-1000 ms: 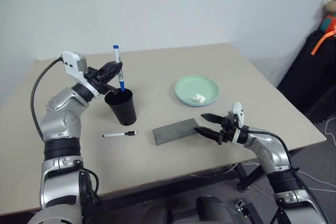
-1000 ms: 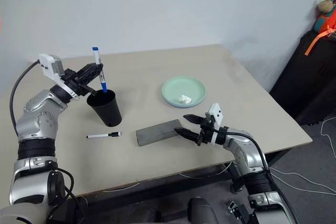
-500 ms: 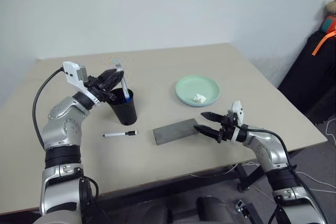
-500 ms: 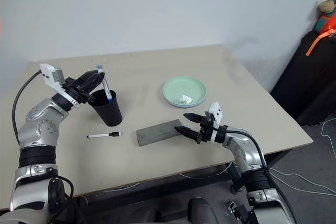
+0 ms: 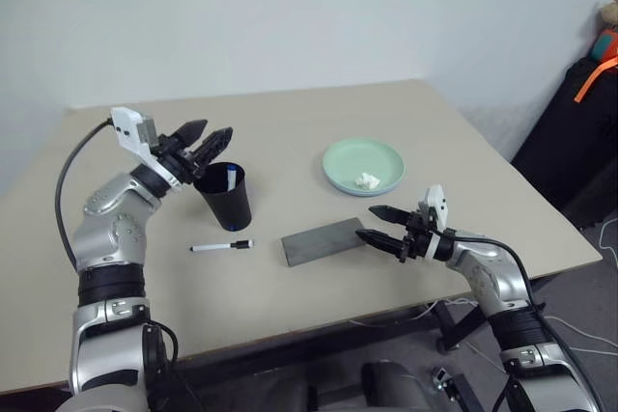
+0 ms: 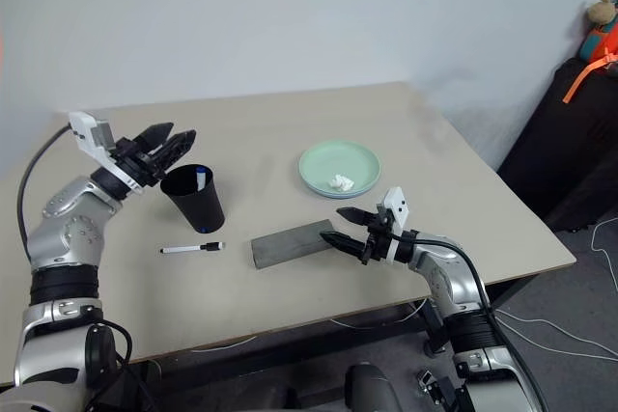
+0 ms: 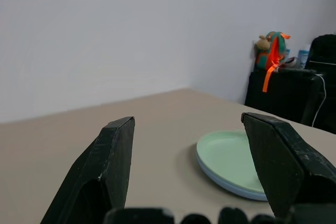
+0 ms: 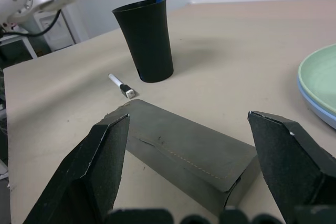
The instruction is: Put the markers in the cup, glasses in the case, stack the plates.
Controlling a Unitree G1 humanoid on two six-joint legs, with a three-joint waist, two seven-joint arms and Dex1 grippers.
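Note:
The black cup (image 5: 226, 198) stands upright left of the table's middle, with the blue-ended marker (image 5: 233, 176) inside it. My left gripper (image 5: 214, 130) hovers open and empty just above and left of the cup's rim. The black-ended marker (image 5: 220, 246) lies flat on the table in front of the cup. The grey case (image 5: 324, 240) lies closed near the front; my right gripper (image 5: 367, 223) is open at its right end, fingers (image 8: 100, 166) apart. The mint green plate sits on the light blue one (image 5: 362, 166). The glasses are out of view.
A small white lump (image 5: 366, 180) lies on the top plate. A black bag with an orange strap (image 5: 584, 94) stands off the table at the far right. The table's front edge (image 5: 406, 308) runs close under my right arm.
My left gripper has opened and let go of the blue-ended marker, which dropped down into the cup. The right arm has stayed still.

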